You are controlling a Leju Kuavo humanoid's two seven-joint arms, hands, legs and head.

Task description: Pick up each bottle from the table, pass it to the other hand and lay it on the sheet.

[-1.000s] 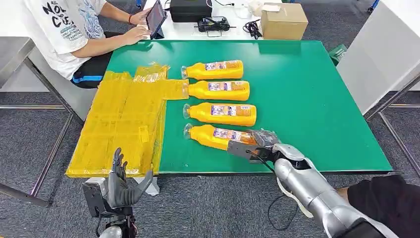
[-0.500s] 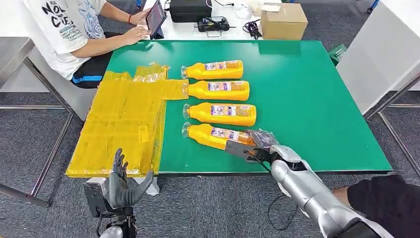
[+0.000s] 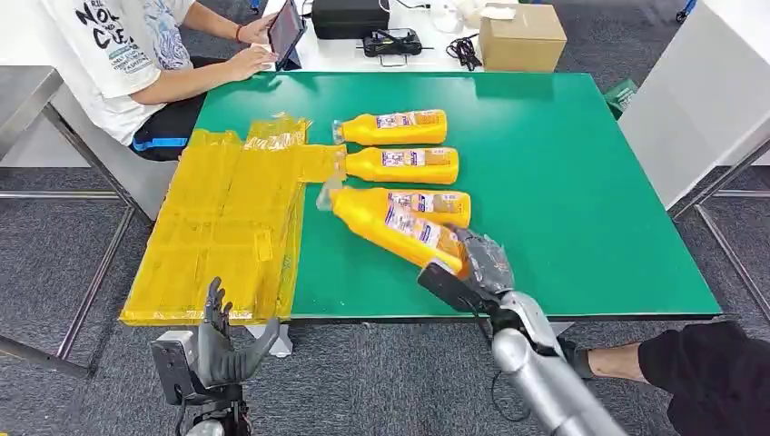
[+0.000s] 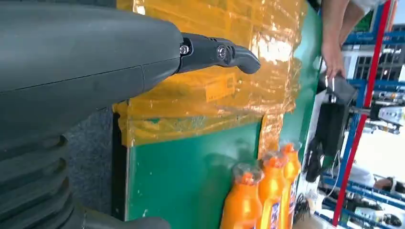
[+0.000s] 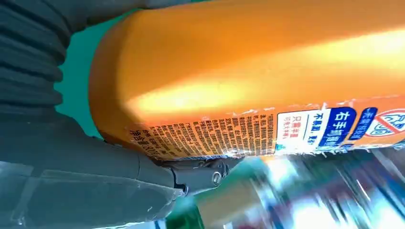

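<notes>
Left hand [image 3: 222, 341] sits well above table height, off the near table edge, fingers apart and pointing up, holding nothing. Just beyond it: yellow sheet [image 3: 231, 222] on the left side of the green table [image 3: 581, 182], its near edge draping over the table's edge.

Right hand [image 3: 472, 263] is wrapped around the base end of the nearest bottle [image 3: 390, 222], which is up off the table, tilted, cap end pointing up and left toward the sheet. Right wrist view shows a finger under the body near the label; how far the other fingers wrap, can't tell, bottle hides them.

Risks from here:
- Grip is at the very end of a smooth bottle, most of the weight hangs out front. It could rotate or slip in the hand on the swing over.
- Handover to left hand: mistimed release = dropped bottle.
- Held bottle overlaps the next bottle [image 3: 445, 204] in the head view, likely above it. A dip could knock that one.

Farther back: two more bottles [image 3: 404, 165] and [image 3: 390, 128] lying in the row, clear of the path. A person [image 3: 136, 54] sits at the far left corner with a tablet [image 3: 283, 32]; cardboard box [image 3: 522, 36] behind the table.
</notes>
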